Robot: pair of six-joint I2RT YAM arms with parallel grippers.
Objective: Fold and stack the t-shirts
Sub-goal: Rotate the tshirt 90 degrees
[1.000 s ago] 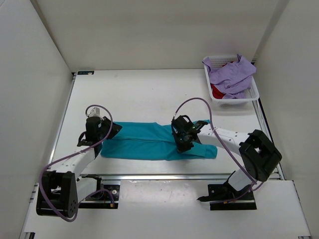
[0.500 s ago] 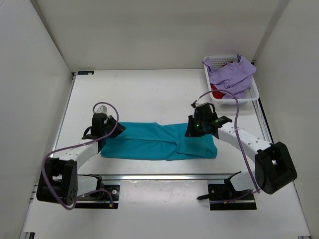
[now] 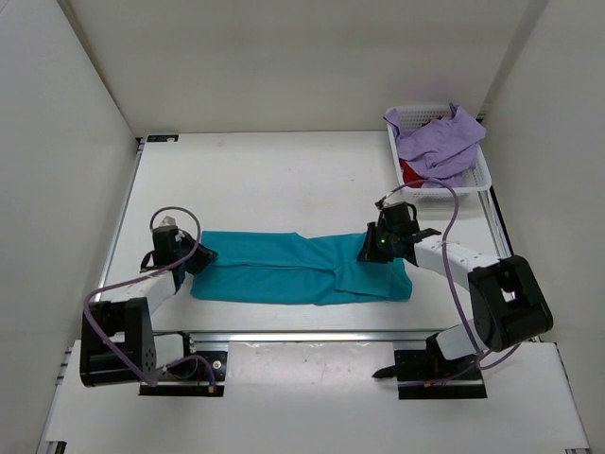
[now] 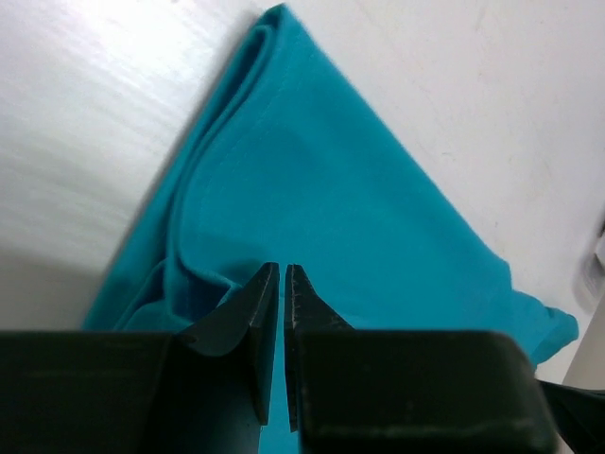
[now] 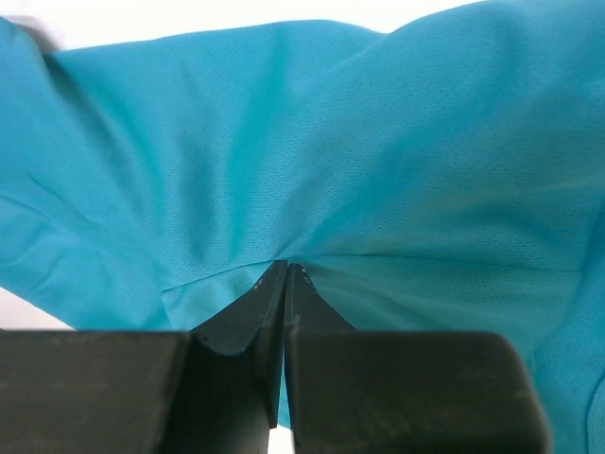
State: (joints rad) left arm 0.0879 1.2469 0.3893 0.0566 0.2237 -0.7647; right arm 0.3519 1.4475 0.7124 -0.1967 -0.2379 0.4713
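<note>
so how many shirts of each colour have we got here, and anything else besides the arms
teal t-shirt: 1
lavender t-shirt: 1
red t-shirt: 1
white basket: 1
total: 4

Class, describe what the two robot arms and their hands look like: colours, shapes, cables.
The left arm and right arm have white links and black joint housings. A purple cable loops along each. The left hand and right hand end in two black tapered fingers.
</note>
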